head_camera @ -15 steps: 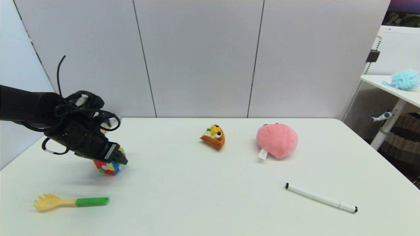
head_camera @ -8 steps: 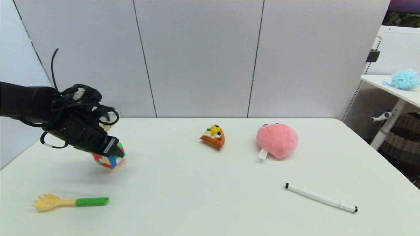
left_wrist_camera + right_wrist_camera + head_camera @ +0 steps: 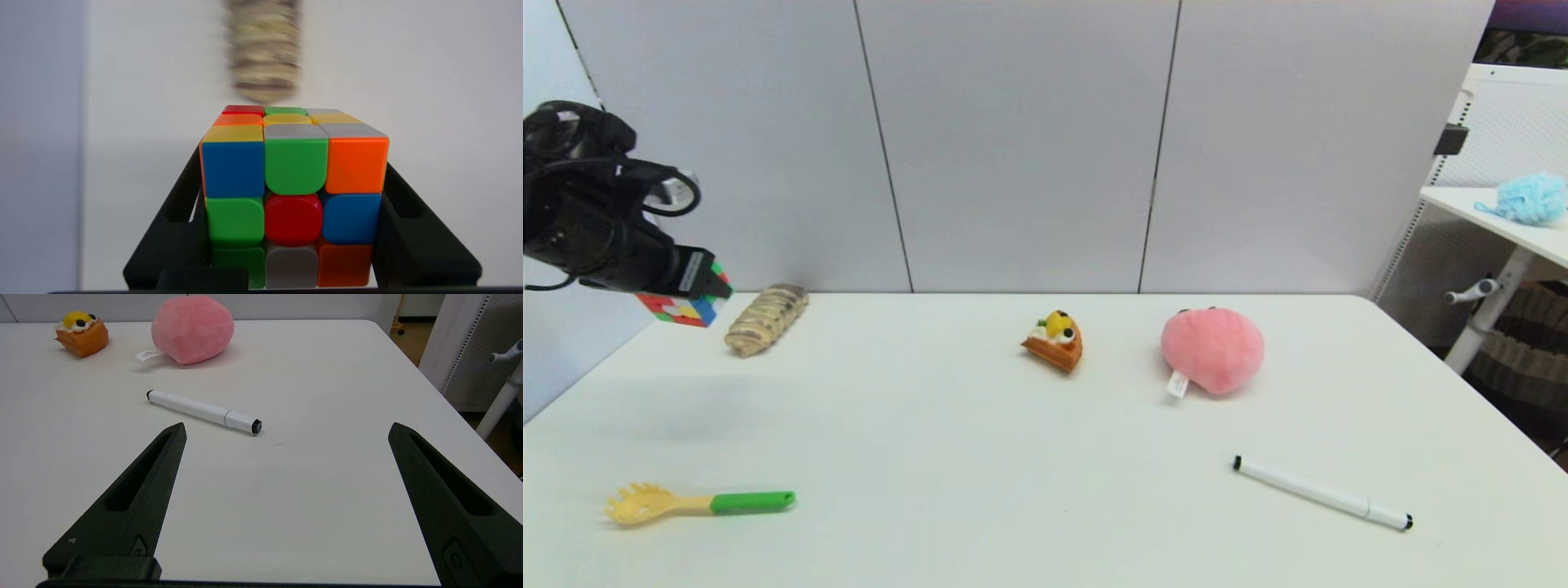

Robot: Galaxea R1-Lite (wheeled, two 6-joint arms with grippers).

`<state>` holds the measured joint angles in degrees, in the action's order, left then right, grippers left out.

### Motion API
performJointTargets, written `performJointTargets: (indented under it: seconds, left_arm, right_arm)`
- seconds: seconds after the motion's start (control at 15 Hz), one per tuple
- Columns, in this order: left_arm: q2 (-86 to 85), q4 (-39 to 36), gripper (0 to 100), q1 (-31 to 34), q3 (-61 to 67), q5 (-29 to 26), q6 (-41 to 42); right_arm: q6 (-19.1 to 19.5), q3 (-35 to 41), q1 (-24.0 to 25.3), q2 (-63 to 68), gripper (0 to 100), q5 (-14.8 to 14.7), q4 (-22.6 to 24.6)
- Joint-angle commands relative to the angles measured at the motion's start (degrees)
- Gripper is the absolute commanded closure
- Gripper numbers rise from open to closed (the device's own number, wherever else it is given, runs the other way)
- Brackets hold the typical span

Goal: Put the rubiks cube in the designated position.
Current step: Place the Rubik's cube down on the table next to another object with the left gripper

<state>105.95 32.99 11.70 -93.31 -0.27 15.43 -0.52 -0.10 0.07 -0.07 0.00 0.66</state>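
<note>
Only in the right wrist view is the right tool (image 3: 286, 433) being shown, its matte black fingers spread apart low over the smooth white desk (image 3: 286, 506). Farther off, the glossy, rounded-tile rubiks cube (image 3: 293, 196) is being held clamped in the left tool (image 3: 707, 287), above the desk's far left corner.

Hidden and cut-off parts

In the head view the left arm (image 3: 572, 237) is cut by the picture edge, and its jaws cover the top of the cube (image 3: 686, 309). In the left wrist view the bread roll (image 3: 264, 53) is blurred and cut at the edge; the cube's lowest row is partly hidden.
</note>
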Motion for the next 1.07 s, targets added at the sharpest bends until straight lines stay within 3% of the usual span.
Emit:
performJointTargets:
  seconds: [0.07, 0.27, 0.53, 1.07]
  left_arm:
    - [7.25, 0.06, 100, 7.28, -8.38, -0.52, -0.05]
    - [15.16, -0.03, 100, 9.65, -15.06, -3.95, -0.32]
    - [21.84, -0.12, 100, 10.53, -18.93, -4.39, -0.58]
    - [25.98, -0.12, 100, 10.27, -19.11, -6.68, -0.67]
  right_arm:
    - [0.00, 0.01, 0.01, 0.07, 0, 0.00, 0.04]
    - [0.00, 0.01, 0.01, 0.07, 0, 0.00, 0.04]
    - [0.00, 0.01, 0.01, 0.07, 0, 0.00, 0.04]
    - [0.00, 0.01, 0.01, 0.07, 0, 0.00, 0.04]
